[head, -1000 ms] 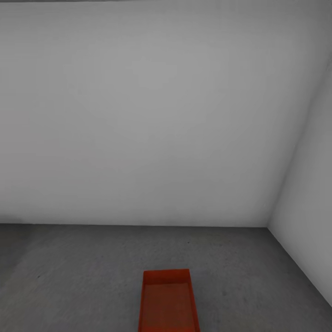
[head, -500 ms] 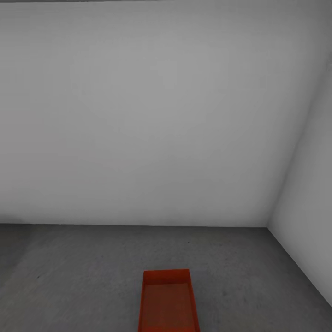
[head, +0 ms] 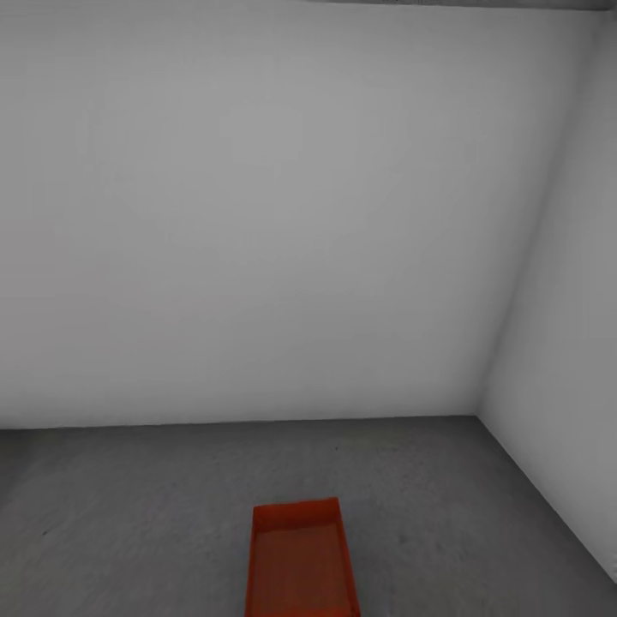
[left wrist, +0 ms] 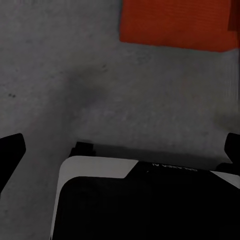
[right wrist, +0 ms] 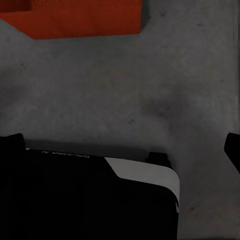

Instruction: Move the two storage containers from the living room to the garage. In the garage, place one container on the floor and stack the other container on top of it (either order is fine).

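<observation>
Landmark: the storage container (head: 302, 561), an orange-red open bin, stood on the floor (head: 128, 514) at the lower middle of the head view, its near end cut off by the frame edge.

Container interior: bare orange base, thin walls, no lid.

Floor: dark grey, speckled concrete, spread to both sides of the container and beyond it to the walls.

Back wall (head: 257, 214): plain grey-white, well beyond the far end of the container.

Side wall (head: 566, 343): same plain grey-white, to the right of the container, meeting the back wall in a corner beyond it.

Left tool (left wrist: 120, 150): its 2 dark fingertips (left wrist: 11, 150) sat at opposite edges of the left wrist view, spread wide, with nothing between them but floor.

Left tool relative to container: an orange ribbed wall of the container (left wrist: 175, 25) lay ahead of the tool, apart from both fingertips.

Right tool (right wrist: 120, 145): its 2 dark fingertips (right wrist: 233, 147) also stood at opposite edges of the right wrist view, spread wide and gripping nothing.

Right tool relative to container: an orange part of a container (right wrist: 80, 17) lay ahead of it on the concrete, not touching the fingers.

Robot body: a black-and-white housing (left wrist: 130, 200) filled the near part of the left wrist view, and a like one (right wrist: 85, 195) the right wrist view.

Count of containers: 1 in the head view; whether the wrist views show the same 1 cannot be told.
</observation>
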